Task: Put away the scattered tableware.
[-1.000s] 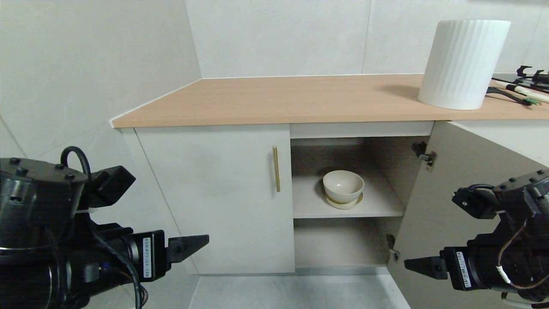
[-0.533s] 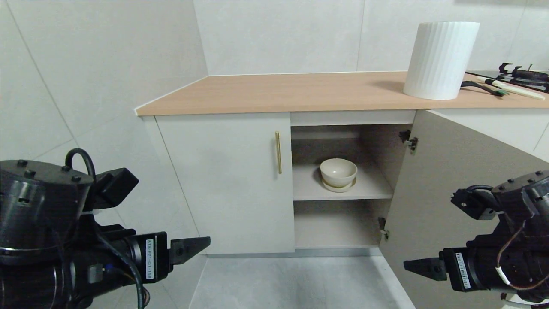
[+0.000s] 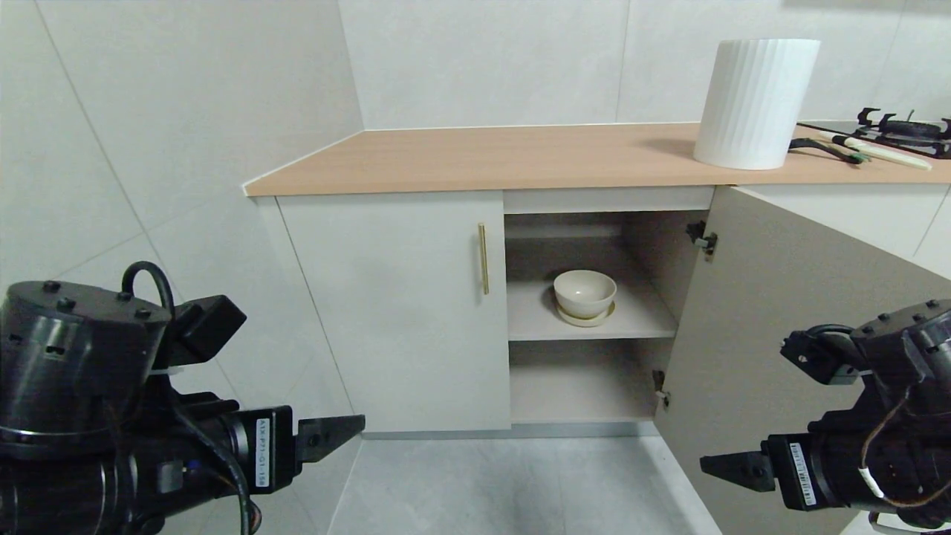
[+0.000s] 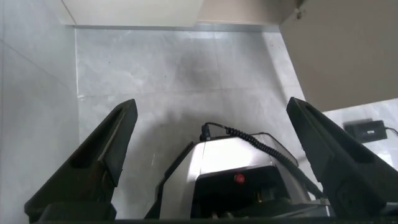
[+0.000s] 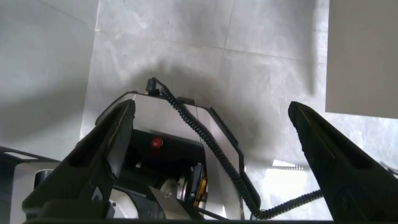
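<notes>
Head view: the left gripper (image 3: 330, 435) and the right gripper (image 3: 732, 468) are hanging low in front of a kitchen cabinet, each empty. One cream bowl (image 3: 585, 291) is sitting on one saucer (image 3: 585, 318) on the upper shelf (image 3: 639, 323), well ahead of and above both sets of fingers, roughly between them. One cabinet door (image 3: 750, 312) is standing open just beyond the right fingers. One closed door (image 3: 401, 312) with one brass handle (image 3: 483, 258) is facing the left fingers, well apart. On the countertop (image 3: 483, 157), far above and beyond the right fingers, one white ribbed canister (image 3: 754, 104) is standing upright, with at least two utensils (image 3: 854, 148) lying beside it; their exact number cannot be told.

Left wrist view: the left gripper (image 4: 211, 106) is holding its two fingers spread wide with nothing between them, the grey floor (image 4: 186, 68) lying beyond them.

Right wrist view: the right gripper (image 5: 212, 107) is likewise splayed and empty, a pale panel (image 5: 364, 56) lying off to one side of its fingers.

Judging the risks: the open door is sitting close enough that a swing of the right arm could knock it. A careless reach for the utensils could topple the canister, and a nudge to the stacked bowl could slide it off its saucer.
</notes>
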